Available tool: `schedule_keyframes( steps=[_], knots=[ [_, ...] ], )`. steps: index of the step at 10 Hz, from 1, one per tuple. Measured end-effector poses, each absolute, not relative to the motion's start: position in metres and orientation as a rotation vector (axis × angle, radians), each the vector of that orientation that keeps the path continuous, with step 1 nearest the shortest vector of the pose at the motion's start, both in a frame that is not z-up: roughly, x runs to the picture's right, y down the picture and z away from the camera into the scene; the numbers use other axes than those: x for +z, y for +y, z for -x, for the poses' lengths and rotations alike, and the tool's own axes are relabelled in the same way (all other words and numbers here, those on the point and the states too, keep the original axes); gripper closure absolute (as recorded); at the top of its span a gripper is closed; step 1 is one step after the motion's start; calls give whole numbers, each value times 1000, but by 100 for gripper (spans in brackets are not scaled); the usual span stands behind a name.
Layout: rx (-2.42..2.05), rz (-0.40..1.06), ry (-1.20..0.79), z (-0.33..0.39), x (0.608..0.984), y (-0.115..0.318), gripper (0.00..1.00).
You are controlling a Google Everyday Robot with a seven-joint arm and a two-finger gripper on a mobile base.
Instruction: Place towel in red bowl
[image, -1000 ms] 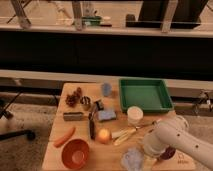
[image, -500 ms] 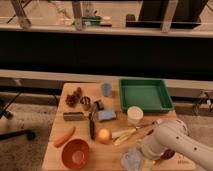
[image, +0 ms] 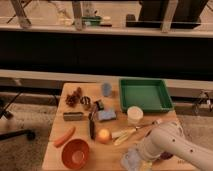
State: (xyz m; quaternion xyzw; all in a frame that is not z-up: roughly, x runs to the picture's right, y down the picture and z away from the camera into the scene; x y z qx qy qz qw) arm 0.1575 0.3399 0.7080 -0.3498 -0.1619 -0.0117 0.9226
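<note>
Pincer is at the near right edge of the light wooden counter, at the end of the white arm, right on top of the pale crumpled towel. Pincer state: can't tell, the arm covers it. Towel lies on the counter near the front edge, well apart from the round red bowl, which sits front-left with nothing in it. An orange carrot lies just left of the bowl. A small orange ball and a yellow banana lie between bowl and arm. A green rectangular tray is back-right, with a white cup just in front of it.
</note>
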Motion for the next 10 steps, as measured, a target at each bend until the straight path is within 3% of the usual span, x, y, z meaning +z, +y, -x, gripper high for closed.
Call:
schedule_keyframes(
  steps=[10],
  knots=[
    [-70,697,-292,-153,730,356,20]
  ],
)
